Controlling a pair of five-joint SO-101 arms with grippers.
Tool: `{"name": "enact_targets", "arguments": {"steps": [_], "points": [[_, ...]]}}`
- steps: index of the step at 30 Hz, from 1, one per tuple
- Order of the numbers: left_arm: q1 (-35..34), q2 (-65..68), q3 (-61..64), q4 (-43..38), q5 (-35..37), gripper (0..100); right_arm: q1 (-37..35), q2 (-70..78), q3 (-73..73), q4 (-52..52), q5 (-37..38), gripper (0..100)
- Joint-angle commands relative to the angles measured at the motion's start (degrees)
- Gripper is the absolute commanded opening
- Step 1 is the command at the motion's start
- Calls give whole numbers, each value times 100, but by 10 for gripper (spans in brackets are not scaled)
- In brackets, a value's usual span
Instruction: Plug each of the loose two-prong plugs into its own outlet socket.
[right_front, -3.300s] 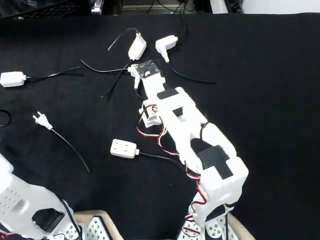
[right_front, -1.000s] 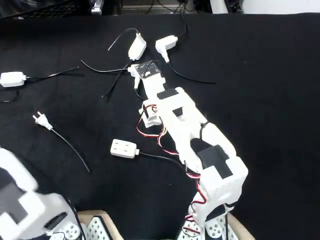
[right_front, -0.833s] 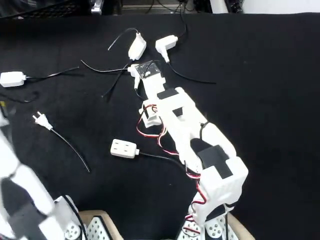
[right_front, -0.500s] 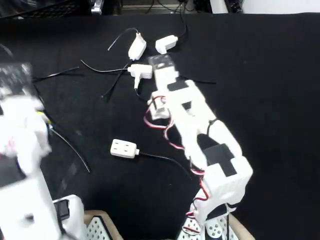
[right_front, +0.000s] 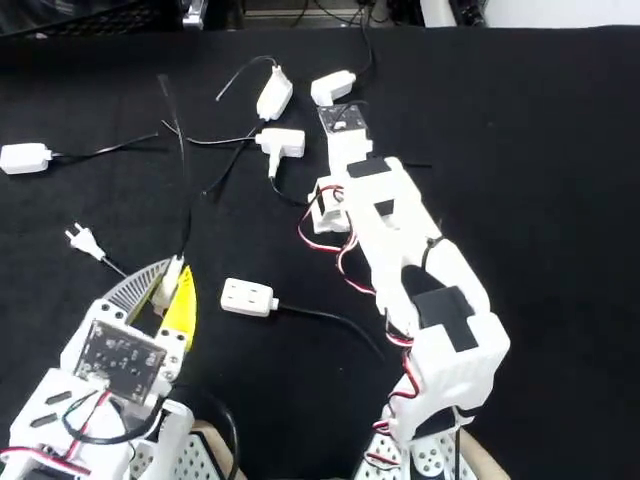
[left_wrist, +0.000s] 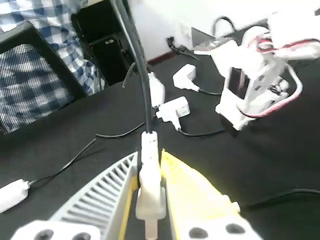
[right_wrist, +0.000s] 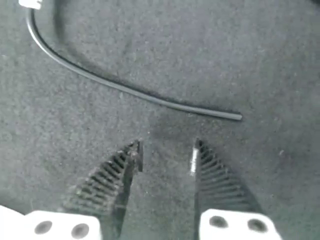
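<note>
My left gripper (right_front: 175, 268) hovers high at the table's front left, shut on a white two-prong plug (left_wrist: 149, 186). The plug's black cord (right_front: 183, 190) rises away toward the back. A white outlet socket (right_front: 248, 296) lies just to the right of it. A second socket (right_front: 25, 157) rests at the far left. One loose plug (right_front: 85, 240) lies at the left, and three white ones (right_front: 281, 143) (right_front: 274, 95) (right_front: 332, 86) lie at the back. My right gripper (right_front: 340, 108) is beside the rightmost of those, and its wrist view shows the right gripper (right_wrist: 166, 150) open over a black cord (right_wrist: 135, 90).
Thin black cords (right_front: 215, 140) cross the black cloth among the back plugs. The near socket's cord (right_front: 330, 318) ends just short of my right arm (right_front: 410, 260). A dark chair (left_wrist: 35, 85) and boxes stand beyond the table's far edge.
My left arm swung in from the front left and now holds a plug with its cord lifted. My right gripper moved right and back, away from the middle plug.
</note>
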Motion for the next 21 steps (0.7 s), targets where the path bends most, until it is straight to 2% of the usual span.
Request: {"name": "enact_targets", "arguments": {"steps": [1, 8, 16, 21], "points": [[954, 9, 207, -9, 44, 30, 62, -92, -541, 44, -62, 11], [2044, 9, 409, -132, 9, 29, 9, -92, -936, 325, -62, 17], [1543, 0, 2070, -1697, 0, 29, -246, -92, -2088, 2119, -26, 17], [1499, 0, 2246, -2163, 44, 29, -695, -92, -2580, 2954, 712, 11]]}}
